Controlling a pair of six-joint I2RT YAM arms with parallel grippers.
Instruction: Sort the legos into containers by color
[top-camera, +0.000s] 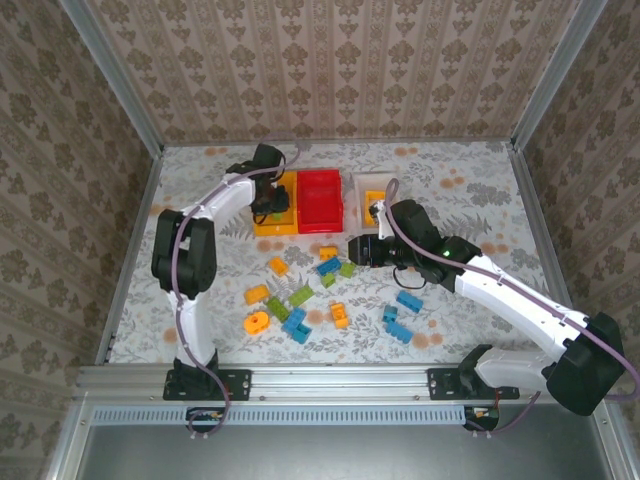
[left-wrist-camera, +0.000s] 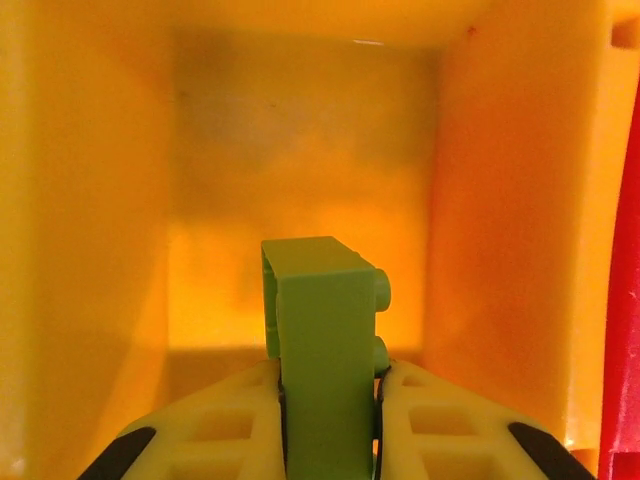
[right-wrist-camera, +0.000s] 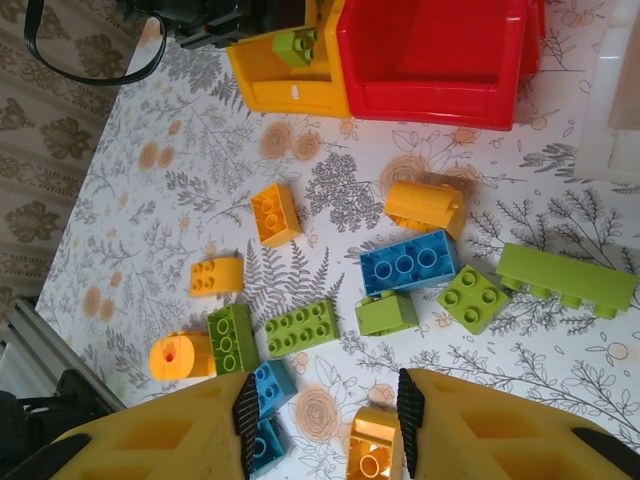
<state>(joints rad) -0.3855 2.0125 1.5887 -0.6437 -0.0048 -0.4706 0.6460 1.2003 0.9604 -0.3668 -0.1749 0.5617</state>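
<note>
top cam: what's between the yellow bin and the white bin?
The red bin. It sits flush against the yellow bin, with a narrow gap before the white bin. The top external view shows this.

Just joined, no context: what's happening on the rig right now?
Mid color sort. The left hand grips a green brick inside the yellow bin, not yet released. The right hand hangs open over the loose bricks on the table, holding nothing. The red bin sits right beside the yellow one.
</note>
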